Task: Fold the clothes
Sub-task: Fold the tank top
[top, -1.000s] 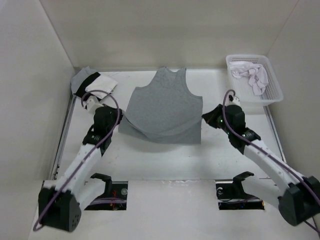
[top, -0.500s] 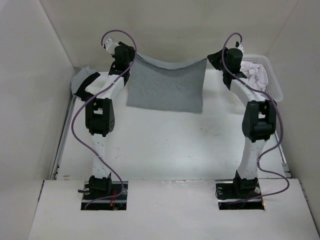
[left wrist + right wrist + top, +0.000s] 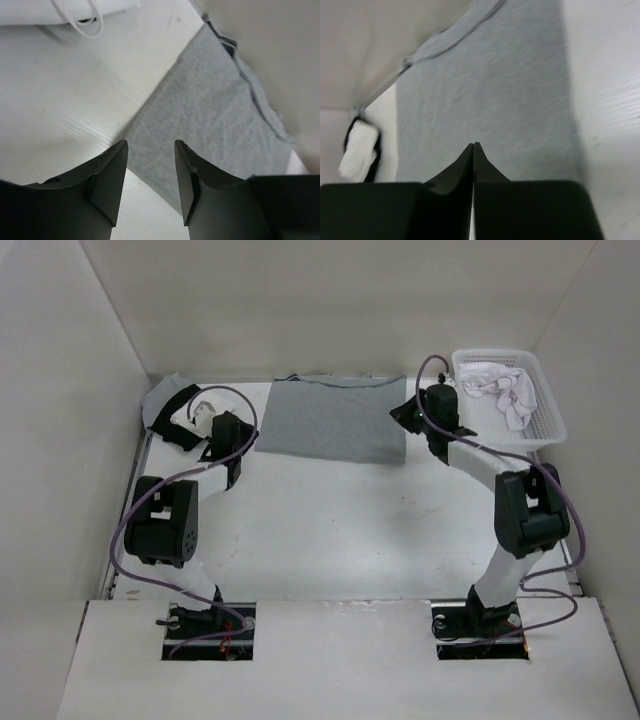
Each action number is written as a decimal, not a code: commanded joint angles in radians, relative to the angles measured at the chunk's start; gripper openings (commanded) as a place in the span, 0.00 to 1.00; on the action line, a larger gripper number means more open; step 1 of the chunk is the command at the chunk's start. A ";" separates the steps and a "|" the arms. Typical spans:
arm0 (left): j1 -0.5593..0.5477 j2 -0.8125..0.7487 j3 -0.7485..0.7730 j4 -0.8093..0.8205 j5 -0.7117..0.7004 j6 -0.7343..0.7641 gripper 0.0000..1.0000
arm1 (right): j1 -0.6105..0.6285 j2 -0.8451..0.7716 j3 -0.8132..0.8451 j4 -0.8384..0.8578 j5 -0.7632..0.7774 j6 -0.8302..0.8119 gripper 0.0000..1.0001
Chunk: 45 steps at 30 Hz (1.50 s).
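Note:
The clothes, a heather-grey tank top (image 3: 332, 422), lie flat as a folded rectangle at the back of the table, against the far wall. My left gripper (image 3: 236, 445) hovers at its near left corner. In the left wrist view the gripper (image 3: 150, 142) is open with nothing between the fingers, and the grey fabric (image 3: 210, 115) lies just beyond them. My right gripper (image 3: 405, 412) sits at the top's right edge. In the right wrist view the gripper (image 3: 474, 145) is shut, no cloth shows in it, and the grey knit (image 3: 490, 90) spreads out ahead.
A white basket (image 3: 545, 425) at the back right holds a white garment (image 3: 505, 390). A black, white and grey stack of clothes (image 3: 175, 410) lies at the back left, also seen as the stack (image 3: 357, 155) in the right wrist view. Walls close in the back and both sides.
The spread top was lifted by its near edge and carried to the back. Now it lies folded flat, the left gripper has opened, and both arms have dropped back from the wall.

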 commanded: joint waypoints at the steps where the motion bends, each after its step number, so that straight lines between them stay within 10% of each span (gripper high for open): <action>1: 0.024 -0.056 -0.108 0.156 0.088 -0.096 0.40 | 0.064 -0.111 -0.120 0.147 0.025 -0.006 0.00; 13: 0.063 0.085 -0.118 0.203 0.204 -0.204 0.40 | 0.044 -0.203 -0.480 0.314 0.033 0.045 0.34; 35: 0.046 0.210 0.007 0.174 0.171 -0.276 0.03 | -0.010 -0.157 -0.579 0.396 0.116 0.178 0.44; 45: 0.098 0.009 -0.268 0.223 0.184 -0.274 0.00 | 0.053 -0.189 -0.655 0.403 0.110 0.207 0.47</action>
